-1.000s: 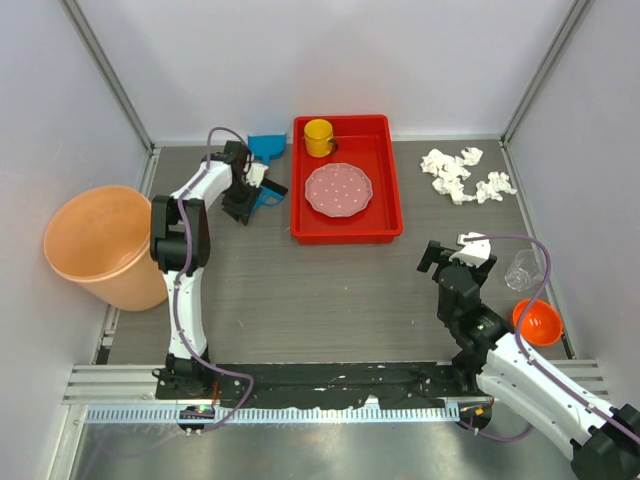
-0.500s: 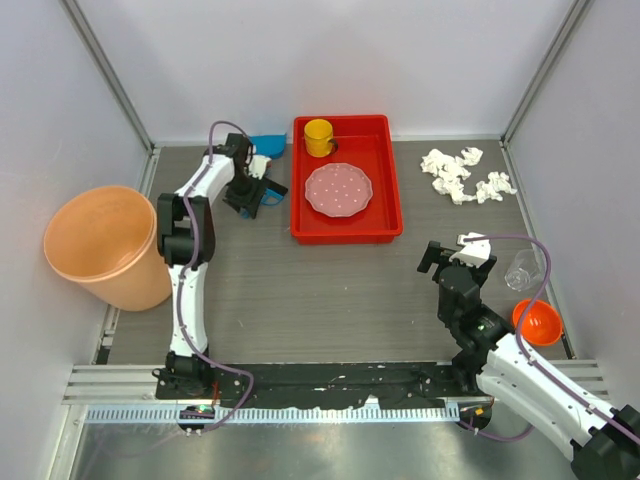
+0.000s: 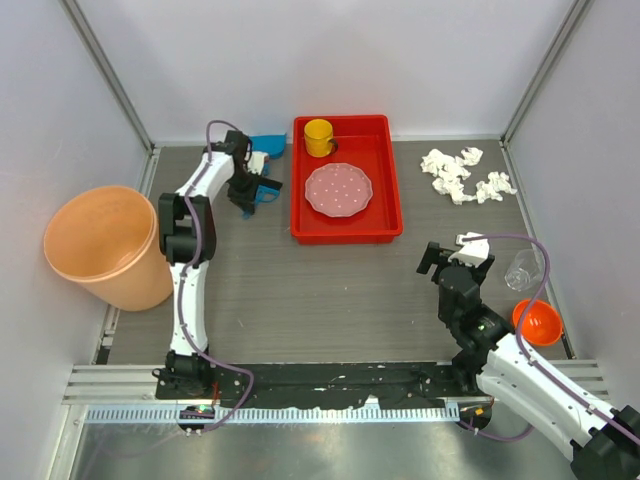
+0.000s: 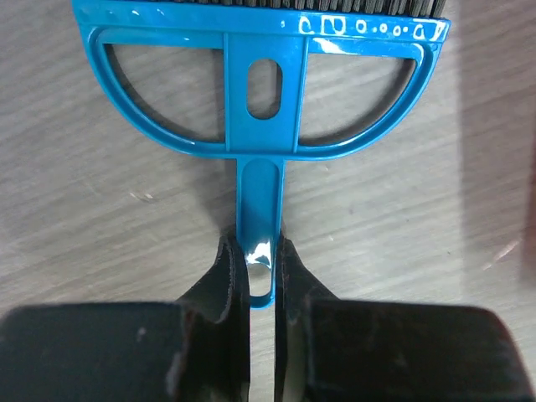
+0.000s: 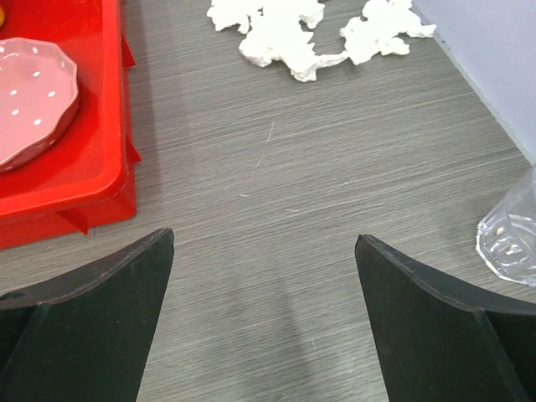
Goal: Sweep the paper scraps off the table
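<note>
The paper scraps [image 3: 465,175], several crumpled white wads, lie in a loose cluster on the table [image 3: 330,290] at the back right; they also show at the top of the right wrist view [image 5: 310,33]. My left gripper [image 3: 247,190] is at the back left, shut on the thin handle of a blue hand brush [image 4: 260,92] that lies flat on the table. In the left wrist view both fingers press the handle at my left gripper [image 4: 260,260]. My right gripper [image 3: 452,252] is open and empty, low over the table well short of the scraps; my right gripper's [image 5: 264,243] jaws stand wide apart.
A blue dustpan [image 3: 268,146] lies just behind the brush. A red tray [image 3: 345,232] holds a pink dotted plate [image 3: 338,190] and a yellow cup [image 3: 319,137]. An orange bucket [image 3: 100,245] stands at the left edge. A clear glass [image 3: 520,270] and an orange bowl [image 3: 537,322] sit at the right.
My left arm has reached a little farther back and its gripper has closed on the brush handle. The right arm and the scraps have not moved.
</note>
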